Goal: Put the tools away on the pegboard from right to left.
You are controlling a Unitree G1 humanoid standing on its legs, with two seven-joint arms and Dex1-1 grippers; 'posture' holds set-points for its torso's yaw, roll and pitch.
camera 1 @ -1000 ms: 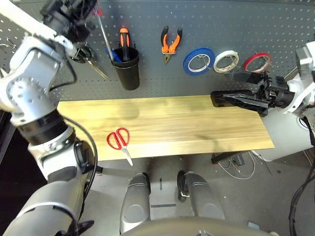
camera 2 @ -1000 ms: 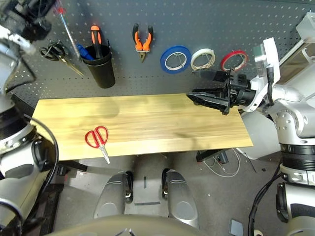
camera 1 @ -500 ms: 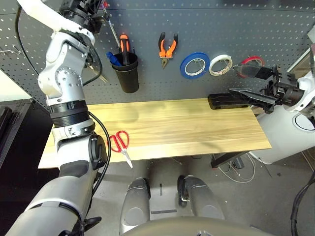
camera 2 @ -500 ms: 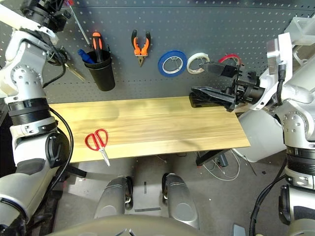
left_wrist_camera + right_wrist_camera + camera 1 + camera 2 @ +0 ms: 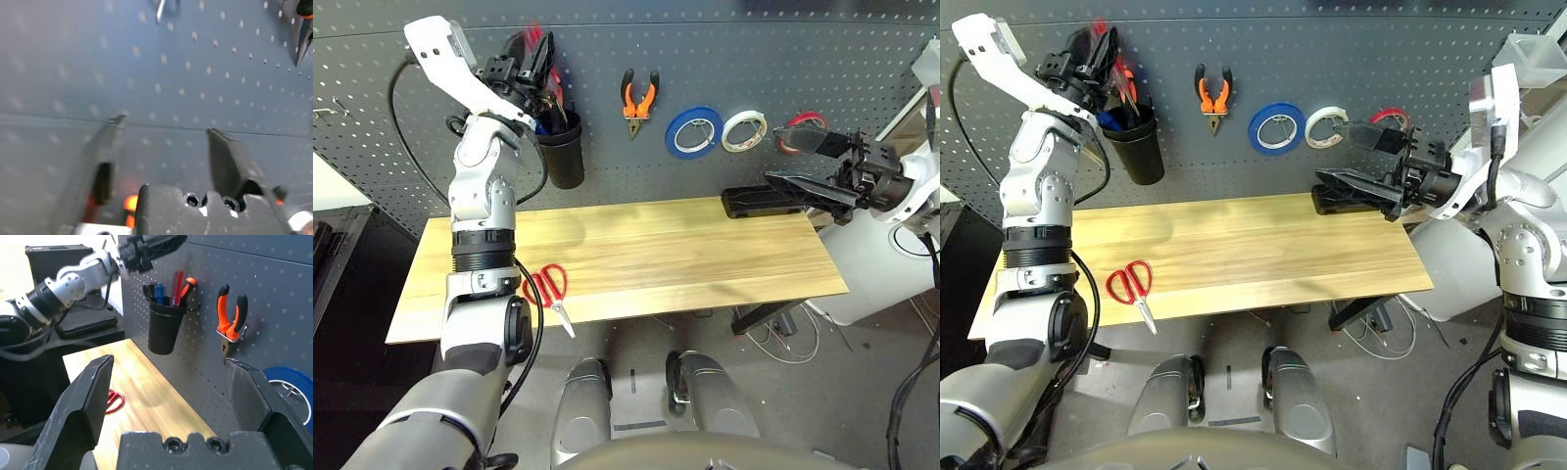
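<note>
Left end effector (image 5: 536,61): raised against the pegboard just above the black cup; its two black fingers stand apart with nothing between them, seen plainly in the left wrist view, where bare board shows through the gap.
Right end effector (image 5: 1356,162): held level over the right end of the desk, pointing toward the robot's left; fingers spread wide, empty.
Black cup (image 5: 164,330): hangs on the pegboard; the left end effector leaves most of its mouth clear in the head views.
Slim red-handled screwdriver (image 5: 177,286): stands upright in the cup beside an orange-and-black handle (image 5: 188,286) and a blue handle (image 5: 157,290); only the handles rise above the rim, the shafts are hidden inside.
Orange-handled pliers (image 5: 637,94): hang nose down on a hook, right of the cup.
Blue tape roll (image 5: 695,131): on the board right of the pliers.
White tape roll (image 5: 745,130): next right of the blue one.
Thin red tape ring (image 5: 803,124): farthest right on the board; the upper finger of the right end effector crosses in front of it and hides its lower part.
Red-handled scissors (image 5: 551,290): lie flat on the desk near its front left edge, blades toward the robot; the left arm hides part of one handle loop.
Desk (image 5: 685,255): pale wood; its far left end is partly behind the left arm.
Pegboard (image 5: 754,59): dark grey, cut off at the top edge.
</note>
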